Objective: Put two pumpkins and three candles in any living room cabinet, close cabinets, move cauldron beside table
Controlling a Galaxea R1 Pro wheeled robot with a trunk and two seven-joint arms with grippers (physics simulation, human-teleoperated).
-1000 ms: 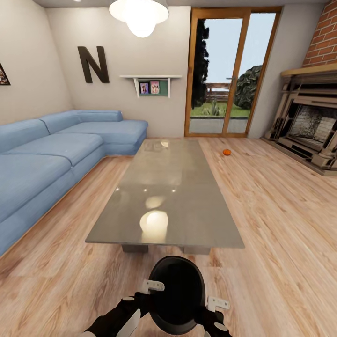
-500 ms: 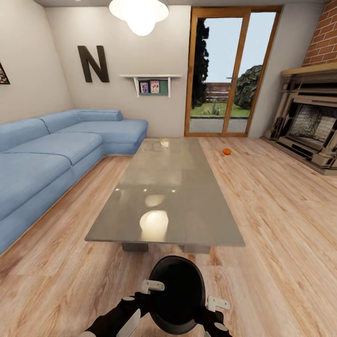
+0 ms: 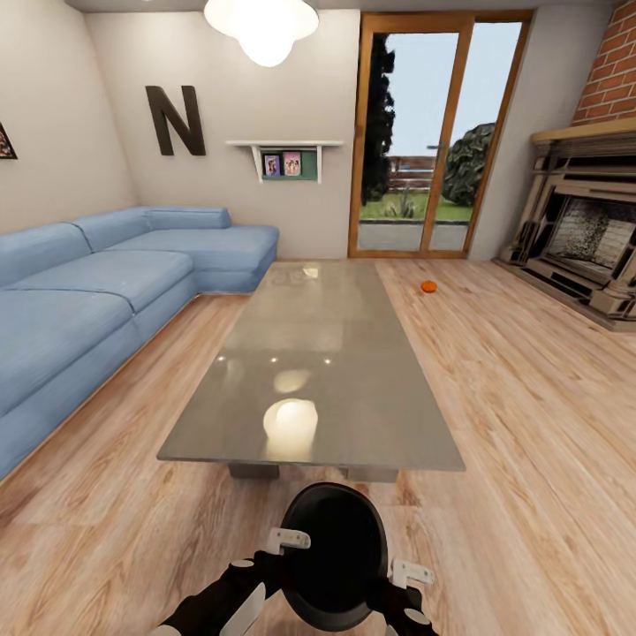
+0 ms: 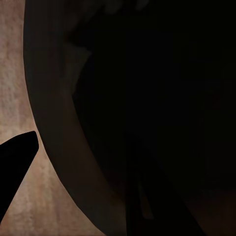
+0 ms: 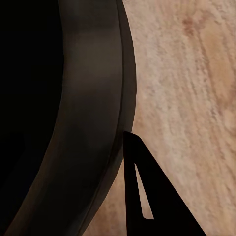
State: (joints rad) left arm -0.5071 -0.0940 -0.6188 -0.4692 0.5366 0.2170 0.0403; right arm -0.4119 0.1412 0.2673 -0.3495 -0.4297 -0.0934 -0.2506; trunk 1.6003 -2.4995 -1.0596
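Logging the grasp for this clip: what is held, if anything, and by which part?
The black cauldron, held between both arms: the left gripper at the rim's left side, the right gripper at its right. The fingers straddle the rim wall.

Cauldron [image 3: 334, 556]: black, held between left gripper [image 3: 287, 541] and right gripper [image 3: 408, 576], just short of the table [image 3: 314, 371] near end. Pumpkin [image 3: 428, 286]: on floor beyond table's far right corner. Blue sofa [image 3: 106, 283]: left of table.

Black-cased arms with white panels, white end effector [image 3: 284, 539] brackets, dark wedge-shaped fingers [image 5: 142, 196]
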